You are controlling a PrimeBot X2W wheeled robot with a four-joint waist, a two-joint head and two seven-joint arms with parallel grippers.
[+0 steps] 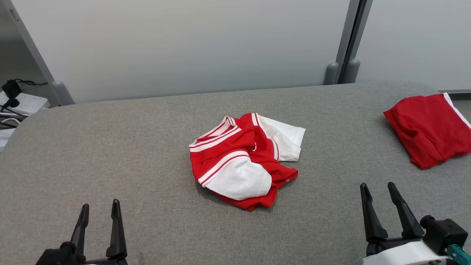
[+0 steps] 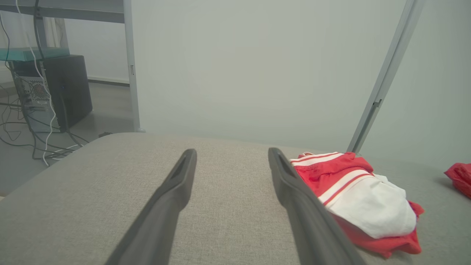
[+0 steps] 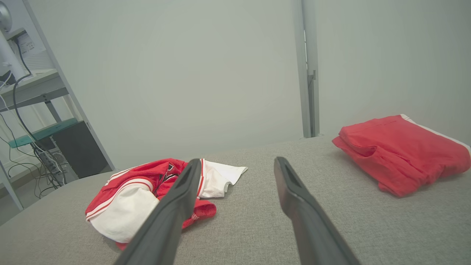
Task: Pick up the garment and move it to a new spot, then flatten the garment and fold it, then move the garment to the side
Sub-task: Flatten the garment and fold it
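- While the grey fabric-topped desk (image 1: 110,154) spans the whole width of the head view, a pale panel wall (image 1: 184,48) stands just behind its far edge, with a grey post (image 1: 347,40) towards the far right.
- The garment (image 1: 239,162), red with white sleeves and white stripes, lies crumpled in a heap at the desk's middle, touched by neither hand.
- A second red garment (image 1: 428,129), folded, lies at the far right, well apart from the heap; the head view's right edge cuts it off.
- The left hand (image 1: 101,204) hangs at near left, fingers spread, holding nothing.
- The right hand (image 1: 377,184) hangs at near right, likewise spread and empty; in its wrist view one finger crosses in front of the heap.
- A white power strip (image 1: 22,103) with dark cables sits off the desk at far left.
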